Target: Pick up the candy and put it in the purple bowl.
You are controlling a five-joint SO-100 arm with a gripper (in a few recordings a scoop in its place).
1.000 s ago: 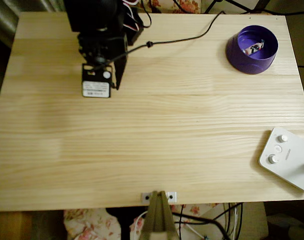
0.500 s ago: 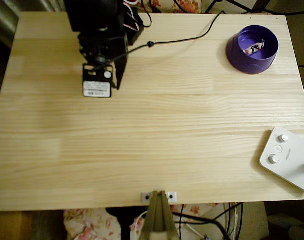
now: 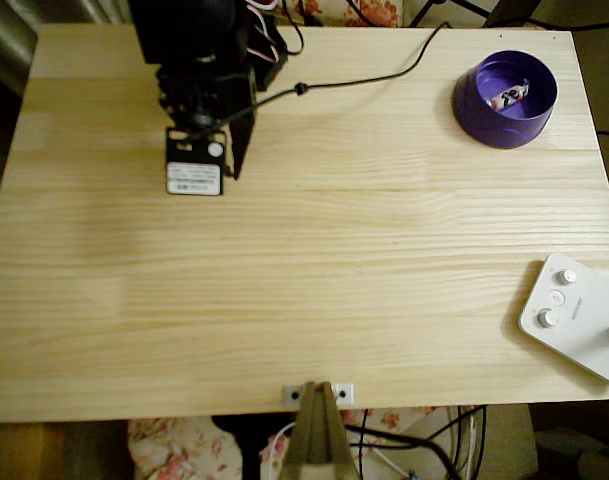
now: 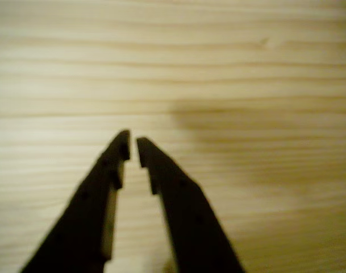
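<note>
Pale pine table (image 3: 314, 250): purple bowl (image 3: 484, 118) far right; white device (image 3: 579, 320) near right.

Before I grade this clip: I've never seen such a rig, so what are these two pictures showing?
The overhead view looks down on a wooden table. The black shape at its top left is a small robot arm. At the top right stands the purple bowl with the candy already inside. A white device with knobs lies at the right edge. The wrist view comes from a camera on the arm: its gripper, two dark fingers nearly closed, holds nothing above bare wood.
</note>
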